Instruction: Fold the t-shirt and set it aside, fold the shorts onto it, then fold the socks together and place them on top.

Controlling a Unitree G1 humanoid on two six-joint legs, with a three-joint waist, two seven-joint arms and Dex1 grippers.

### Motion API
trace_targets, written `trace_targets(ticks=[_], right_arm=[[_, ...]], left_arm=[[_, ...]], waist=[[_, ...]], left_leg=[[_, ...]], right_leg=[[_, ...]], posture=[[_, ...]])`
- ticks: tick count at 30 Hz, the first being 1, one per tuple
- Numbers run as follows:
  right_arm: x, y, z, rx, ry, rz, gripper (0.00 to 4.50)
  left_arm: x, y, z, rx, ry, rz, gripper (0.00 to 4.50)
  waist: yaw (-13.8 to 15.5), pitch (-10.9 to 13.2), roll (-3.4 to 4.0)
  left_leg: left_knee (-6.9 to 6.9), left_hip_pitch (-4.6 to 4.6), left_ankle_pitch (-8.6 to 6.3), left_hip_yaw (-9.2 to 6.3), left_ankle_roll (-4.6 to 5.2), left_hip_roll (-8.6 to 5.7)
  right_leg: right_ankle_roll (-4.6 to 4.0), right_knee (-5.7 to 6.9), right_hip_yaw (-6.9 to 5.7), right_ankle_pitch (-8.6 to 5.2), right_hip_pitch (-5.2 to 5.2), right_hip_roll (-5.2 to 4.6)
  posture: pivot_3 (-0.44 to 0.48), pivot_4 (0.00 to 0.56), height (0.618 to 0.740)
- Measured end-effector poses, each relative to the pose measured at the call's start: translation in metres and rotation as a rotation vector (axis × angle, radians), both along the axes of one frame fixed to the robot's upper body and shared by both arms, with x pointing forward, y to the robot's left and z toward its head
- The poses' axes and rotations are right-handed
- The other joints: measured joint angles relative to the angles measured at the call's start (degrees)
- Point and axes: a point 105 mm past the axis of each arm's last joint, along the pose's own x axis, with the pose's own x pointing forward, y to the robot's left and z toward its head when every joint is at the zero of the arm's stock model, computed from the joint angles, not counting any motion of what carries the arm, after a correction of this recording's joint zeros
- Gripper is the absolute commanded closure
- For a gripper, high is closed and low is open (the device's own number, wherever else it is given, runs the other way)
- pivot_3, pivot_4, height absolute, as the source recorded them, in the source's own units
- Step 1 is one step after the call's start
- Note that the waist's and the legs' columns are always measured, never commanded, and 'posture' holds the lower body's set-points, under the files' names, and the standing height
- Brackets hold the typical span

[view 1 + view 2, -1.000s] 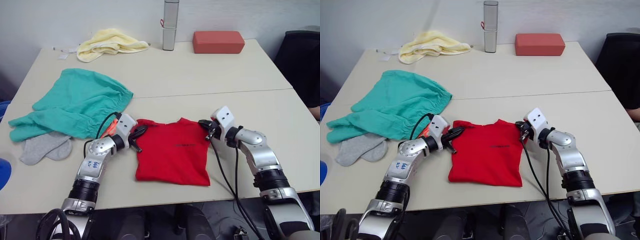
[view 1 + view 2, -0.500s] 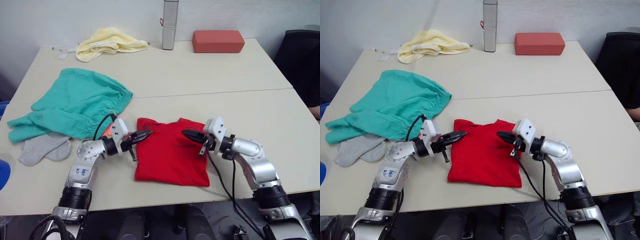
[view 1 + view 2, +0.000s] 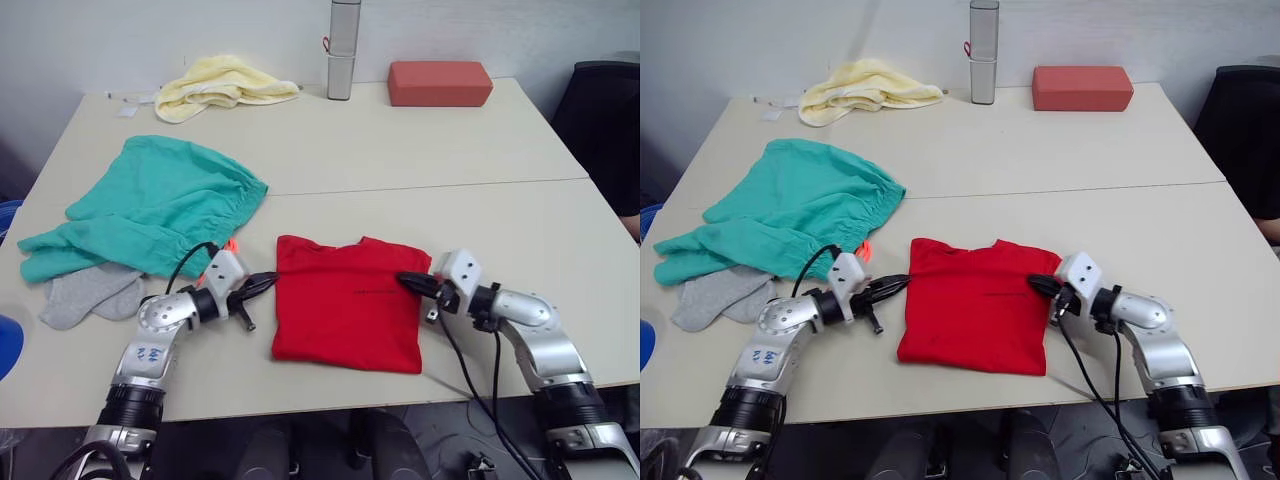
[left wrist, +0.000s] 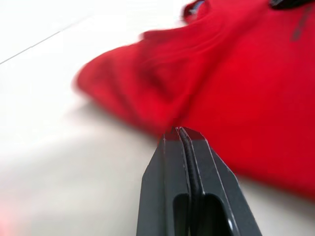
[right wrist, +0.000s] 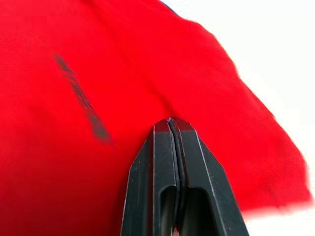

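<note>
Red t-shirt (image 3: pixel 346 313) folded on the table (image 3: pixel 400 150) — left hand (image 3: pixel 266 284) and right hand (image 3: pixel 408 282) clenched, empty.

T-shirt (image 3: pixel 345 312): bright red, plain, w/ a thin dark mark across the chest. Shorts (image 3: pixel 150 210): teal-green, w/ an orange bit of drawstring at the waistband edge. Socks (image 3: pixel 85 292): plain light grey. Towel (image 3: pixel 222 82): pale yellow. Block (image 3: pixel 440 83): brick-red. Upright canister (image 3: pixel 343 48): silver-grey w/ a small red tab on its side. Tabletop (image 3: pixel 420 150): cream-beige, w/ a thin dark seam line across. Both arms silver-grey; fingers (image 4: pixel 189 184) black, white camera housings, black cables.
</note>
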Motion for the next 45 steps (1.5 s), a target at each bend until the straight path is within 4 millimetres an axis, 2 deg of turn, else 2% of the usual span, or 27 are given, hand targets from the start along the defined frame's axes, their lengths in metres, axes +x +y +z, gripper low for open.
trace_targets(ticks=[2, 3, 7, 11, 14, 15, 16, 25, 29, 32, 35, 38, 45], right_arm=[[-0.004, -0.015, 0.003, 0.091, 0.050, -0.056, 4.15], [-0.010, -0.021, 0.009, 0.165, 0.103, -0.065, 3.94], [-0.029, -0.031, 0.027, 0.266, 0.257, -0.065, 2.60], [-0.061, -0.037, 0.025, 0.295, 0.663, -0.117, 1.12], [-0.070, -0.035, 0.017, 0.324, 0.896, -0.194, 0.07], [-0.069, -0.031, 0.020, 0.339, 0.920, -0.200, 0.00], [-0.068, -0.029, 0.021, 0.344, 0.940, -0.207, 0.00], [-0.060, 0.021, 0.015, 0.425, 0.992, -0.118, 0.00], [-0.062, 0.058, 0.012, 0.445, 1.038, -0.003, 0.00], [-0.063, 0.075, 0.011, 0.425, 1.059, 0.042, 0.00], [-0.058, 0.088, 0.008, 0.429, 1.072, 0.047, 0.57], [-0.049, 0.096, 0.003, 0.435, 1.079, 0.011, 1.67], [-0.046, 0.084, 0.000, 0.414, 1.091, -0.030, 4.04]], left_arm=[[-0.011, 0.004, 0.010, -0.052, -0.013, -0.045, 4.50], [-0.021, 0.005, 0.019, -0.082, -0.025, -0.105, 4.08], [-0.045, 0.011, 0.041, -0.108, -0.059, -0.224, 2.95], [-0.072, 0.015, 0.050, -0.055, -0.045, -0.349, 1.62], [-0.090, 0.011, 0.050, -0.045, -0.032, -0.453, 0.69], [-0.095, 0.009, 0.050, -0.052, -0.027, -0.481, 0.36], [-0.098, 0.007, 0.051, -0.052, -0.029, -0.505, 0.04], [-0.109, 0.000, 0.058, -0.111, 0.013, -0.572, 0.04], [-0.109, -0.001, 0.057, -0.117, 0.022, -0.561, 0.04], [-0.109, -0.003, 0.059, -0.115, 0.013, -0.560, 0.04], [-0.108, -0.003, 0.060, -0.115, 0.008, -0.547, 0.00], [-0.107, -0.002, 0.061, -0.110, -0.003, -0.541, 0.00], [-0.106, 0.002, 0.063, -0.106, -0.023, -0.524, 0.00]], waist=[[-0.03, 0.01, 0.02], [-0.07, 0.03, 0.05], [-0.09, 0.05, 0.11], [-0.10, 0.07, 0.15], [-0.31, 0.07, 0.15], [-0.36, 0.06, 0.16], [-0.26, 0.06, 0.16], [-0.98, -0.12, -0.15], [-1.83, -0.20, -0.27], [-1.84, -0.21, -0.28], [-1.94, -0.24, -0.32], [-1.89, -0.26, -0.30], [-1.62, -0.27, -0.21]], left_leg=[[0.00, -0.01, -0.02, -0.02, -0.01, 0.01], [0.00, -0.03, -0.02, -0.02, -0.01, 0.02], [-0.01, 0.03, -0.10, -0.10, 0.00, 0.05], [-0.11, 0.01, -0.20, -0.16, 0.10, 0.10], [-0.14, 0.01, -0.24, -0.16, 0.13, 0.11], [-0.15, 0.02, -0.25, -0.14, 0.13, 0.11], [-0.18, 0.02, -0.27, -0.16, 0.13, 0.11], [-0.62, 0.12, -0.04, -0.10, -0.03, 0.10], [-0.84, 0.17, 0.06, -0.10, -0.16, 0.11], [-0.88, 0.16, 0.13, -0.10, -0.29, 0.12], [-0.88, 0.17, 0.13, -0.07, -0.28, 0.13], [-0.87, 0.19, 0.14, -0.07, -0.27, 0.13], [-0.87, 0.05, 0.15, -0.06, -0.26, 0.12]], right_leg=[[0.00, -0.01, 0.00, 0.00, 0.00, -0.01], [0.00, -0.05, 0.01, 0.00, -0.01, -0.02], [-0.11, -0.08, 0.01, -0.06, 0.01, -0.04], [-0.25, -0.14, 0.00, -0.14, -0.03, -0.06], [-0.28, -0.18, 0.00, -0.16, -0.04, -0.06], [-0.28, -0.18, 0.00, -0.16, -0.04, -0.06], [-0.29, -0.18, -0.02, -0.16, -0.04, -0.05], [-0.27, -0.25, -0.04, -0.15, -0.05, 0.02], [-0.31, -0.21, -0.04, -0.18, -0.10, 0.08], [-0.33, -0.20, -0.05, -0.19, -0.13, 0.13], [-0.33, -0.17, -0.03, -0.19, -0.13, 0.15], [-0.35, -0.12, -0.02, -0.20, -0.14, 0.15], [-0.34, -0.11, -0.03, -0.19, -0.23, 0.14]], posture=[[0.000, 0.150, 0.740], [0.000, 0.150, 0.740], [0.000, 0.150, 0.740], [0.000, 0.150, 0.740], [0.000, 0.150, 0.740], [0.000, 0.150, 0.740], [0.000, 0.150, 0.740], [0.000, 0.150, 0.740], [0.000, 0.150, 0.740], [0.000, 0.150, 0.740], [0.000, 0.150, 0.740], [0.000, 0.150, 0.740], [0.000, 0.150, 0.740]])
